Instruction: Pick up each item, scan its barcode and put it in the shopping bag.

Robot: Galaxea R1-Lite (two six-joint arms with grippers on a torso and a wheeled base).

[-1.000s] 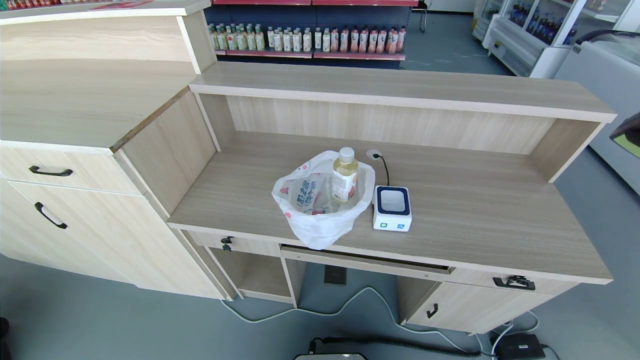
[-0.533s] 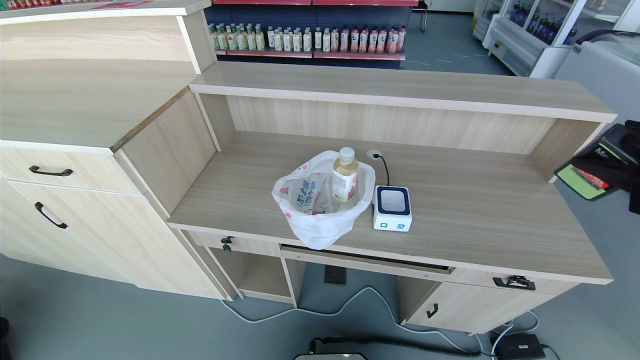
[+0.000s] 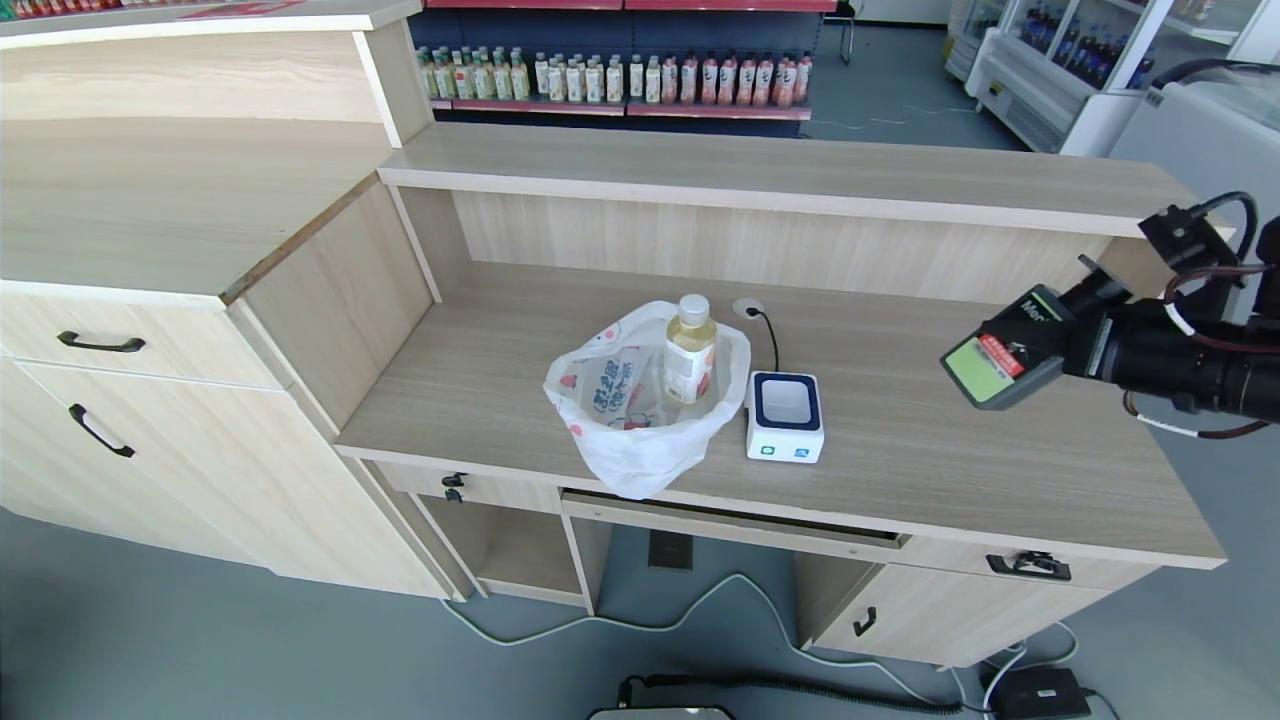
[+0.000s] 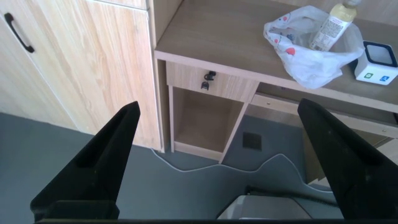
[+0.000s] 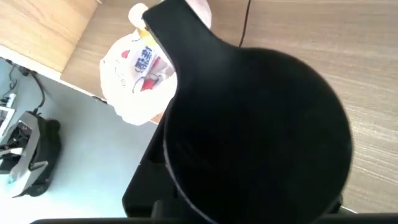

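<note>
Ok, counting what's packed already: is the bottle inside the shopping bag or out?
Inside: the bottle stands upright in the open shopping bag, cap above its rim.

R arm (image 3: 1170,355): black cyl. segments, black/red/white cables, cam bracket on top; L jaws: black wedges.

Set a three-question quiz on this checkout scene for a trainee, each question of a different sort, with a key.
1. True or false: the bottle stands upright inside the shopping bag.
2. Multiple choice: the scanner sits (A) on the robot's left of the bag, (B) on the robot's right of the bag, (C) on the top shelf.
3. Short answer: what does the right tool hold above the counter?

Key: 1 true. 2 B. 3 a black box with a green end face.
</note>
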